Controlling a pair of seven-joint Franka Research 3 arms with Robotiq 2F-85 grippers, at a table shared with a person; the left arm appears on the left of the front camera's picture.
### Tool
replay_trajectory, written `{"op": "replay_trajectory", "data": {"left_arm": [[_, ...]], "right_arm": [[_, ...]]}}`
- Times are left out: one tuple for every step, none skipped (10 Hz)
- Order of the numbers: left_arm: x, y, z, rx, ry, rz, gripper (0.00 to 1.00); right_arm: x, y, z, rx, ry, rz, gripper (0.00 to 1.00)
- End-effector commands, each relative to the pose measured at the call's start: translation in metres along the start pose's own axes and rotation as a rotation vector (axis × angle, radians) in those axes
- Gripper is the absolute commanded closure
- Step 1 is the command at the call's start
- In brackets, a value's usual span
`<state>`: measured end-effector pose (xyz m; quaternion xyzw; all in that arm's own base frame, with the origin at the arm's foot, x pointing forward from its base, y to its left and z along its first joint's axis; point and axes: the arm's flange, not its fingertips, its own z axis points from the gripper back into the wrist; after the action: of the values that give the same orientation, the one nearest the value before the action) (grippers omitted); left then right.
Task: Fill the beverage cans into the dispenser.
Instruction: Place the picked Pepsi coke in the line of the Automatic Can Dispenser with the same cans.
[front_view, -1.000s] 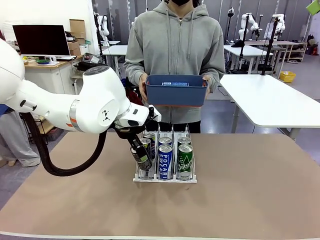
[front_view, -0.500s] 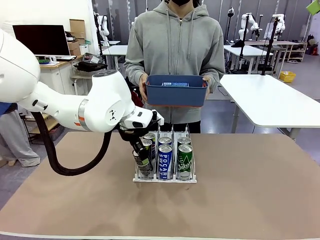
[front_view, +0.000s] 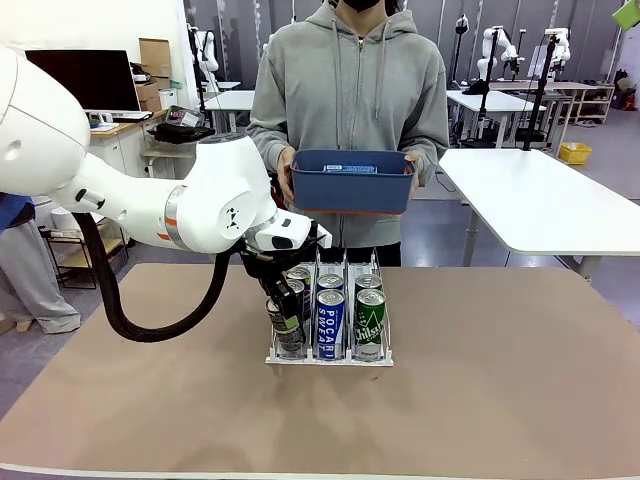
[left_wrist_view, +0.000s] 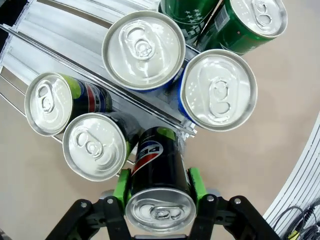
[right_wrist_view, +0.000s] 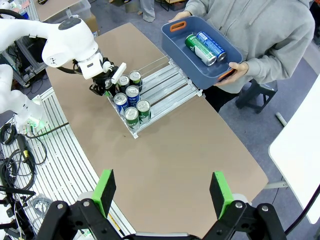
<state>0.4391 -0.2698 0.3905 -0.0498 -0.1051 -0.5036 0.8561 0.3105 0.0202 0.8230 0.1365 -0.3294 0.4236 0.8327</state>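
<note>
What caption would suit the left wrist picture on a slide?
Left tool gripping a black can at the rack, beside cans already loaded.

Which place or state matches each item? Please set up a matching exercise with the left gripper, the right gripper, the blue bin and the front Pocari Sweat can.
Things:
1. left gripper
2. right gripper
3. blue bin
4. front Pocari Sweat can

Places or states:
A. held in the person's hands
B. open, high above the table
C. at the front of the dispenser, middle lane
D. shut on a dark can

Pairs: 1-D; 2-B; 3-A; 4-C
</note>
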Motion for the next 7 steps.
{"op": "replay_trajectory", "data": {"left_arm": [[-0.0042,0.0003,-0.0021,0.009,-0.009,0.000,0.42],[-0.0042,0.0003,-0.0021,0.009,-0.009,0.000,0.42],[-0.0042,0.0003,-0.0021,0.009,-0.009,0.000,0.42],[-0.0042,0.0003,-0.0021,0.009,-0.009,0.000,0.42],[-0.0042,0.0003,-0.0021,0.009,-0.009,0.000,0.42],[0.0006,-0.0013,-0.0006,0.003,-0.004,-0.002,0.42],[0.0042,-0.0010,-0.0045,-0.008,0.022,-0.005,0.42]], "right_arm": [[-0.0028,0.0031,-0.0033,0.013,-0.021,0.000,0.00],[-0.0028,0.0031,-0.0033,0.013,-0.021,0.000,0.00],[-0.0028,0.0031,-0.0033,0.013,-0.021,0.000,0.00],[-0.0028,0.0031,-0.0033,0.013,-0.021,0.000,0.00],[-0.0028,0.0031,-0.0033,0.013,-0.021,0.000,0.00],[-0.0028,0.0031,-0.0033,0.013,-0.021,0.000,0.00],[-0.0028,0.0031,-0.0033,0.013,-0.021,0.000,0.00]]}}
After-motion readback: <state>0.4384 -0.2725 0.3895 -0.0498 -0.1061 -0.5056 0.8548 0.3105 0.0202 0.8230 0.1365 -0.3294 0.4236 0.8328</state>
